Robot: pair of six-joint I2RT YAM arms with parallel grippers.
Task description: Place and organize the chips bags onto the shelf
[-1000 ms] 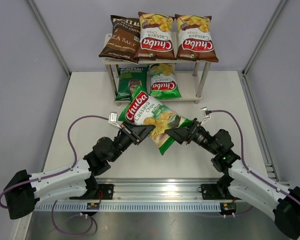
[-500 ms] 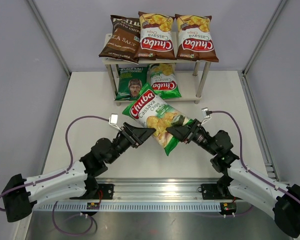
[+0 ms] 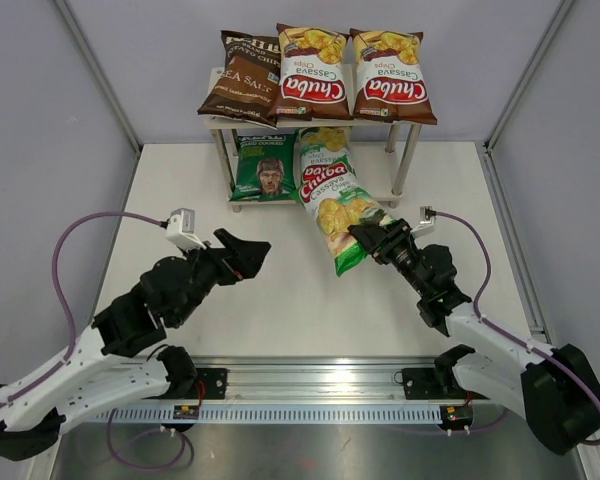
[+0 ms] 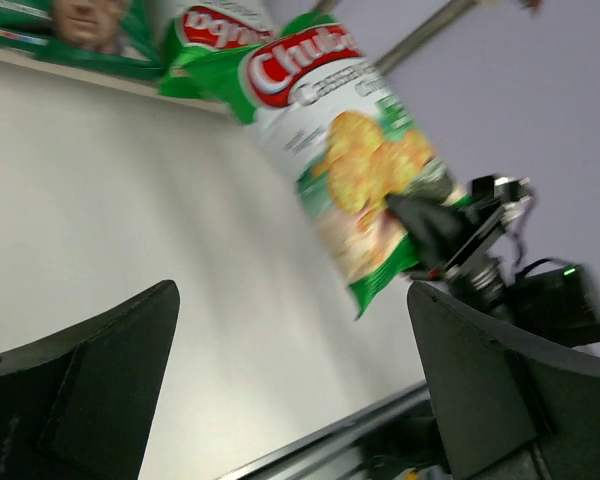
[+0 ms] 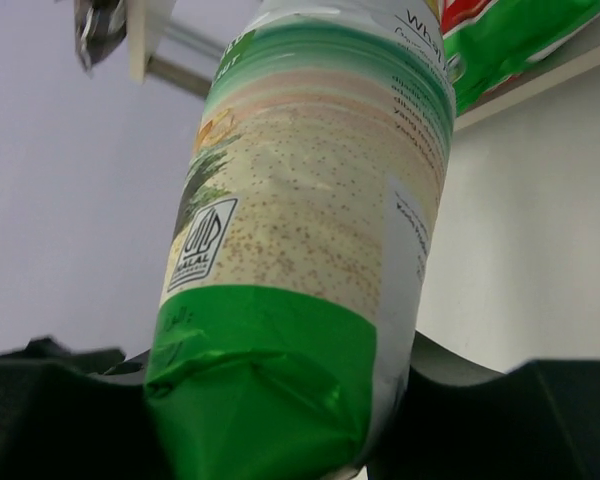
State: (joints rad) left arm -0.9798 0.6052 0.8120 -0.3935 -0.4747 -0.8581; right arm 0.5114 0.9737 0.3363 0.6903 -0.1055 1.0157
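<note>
Pale tabletop [image 3: 180,190], green bag [image 3: 338,205] in right claw [image 3: 365,238], top toward shelf [image 3: 378,182]

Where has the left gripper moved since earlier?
Yes: the left gripper released the green bag and drew leftward, from below the shelf's middle toward its left end.

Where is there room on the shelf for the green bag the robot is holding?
The lower board's right end is bare, between the held green bag and the right legs. The top board is crowded: three bags fill it. The table between the arms is bare too.
</note>
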